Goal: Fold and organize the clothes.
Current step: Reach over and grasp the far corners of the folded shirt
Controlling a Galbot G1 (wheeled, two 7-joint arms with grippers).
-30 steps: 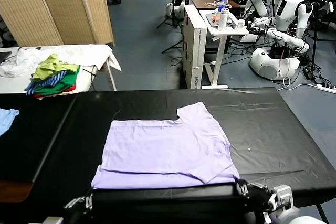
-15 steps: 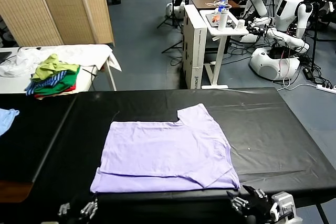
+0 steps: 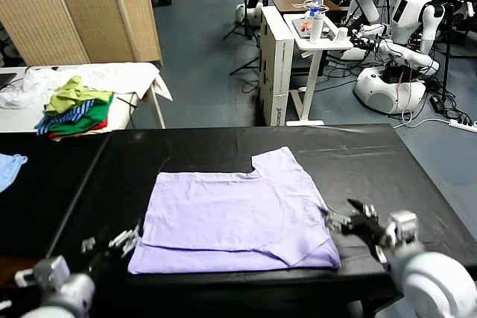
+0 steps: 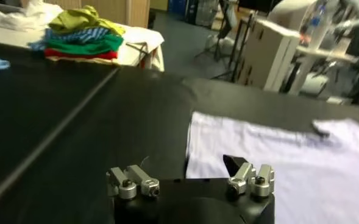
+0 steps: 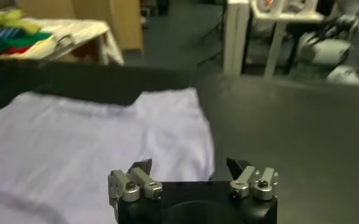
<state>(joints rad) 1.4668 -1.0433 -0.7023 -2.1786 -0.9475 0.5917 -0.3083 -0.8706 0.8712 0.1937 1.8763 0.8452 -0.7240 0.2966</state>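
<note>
Lavender T-shirt (image 3: 235, 217) folded flat, centre frame, on black surface (image 3: 373, 161). Left hand (image 3: 112, 242) lower left, right hand (image 3: 350, 221) lower right; both wide, empty. No legible writing.

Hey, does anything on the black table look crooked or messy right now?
Only slightly: the lavender T-shirt lies flat on the black table, but its folded edge nearest the robot is uneven, with a lower layer sticking out. Both claws are off the cloth.

A pale lavender thin-cloth T-shirt (image 3: 237, 217) lies on a glossy black tabletop (image 3: 373, 161). The far pile of folded clothes (image 3: 74, 107) shows yellow-green, blue-and-white stripes, green and red. A light blue cloth (image 3: 9, 167) lies at the left edge.
</note>
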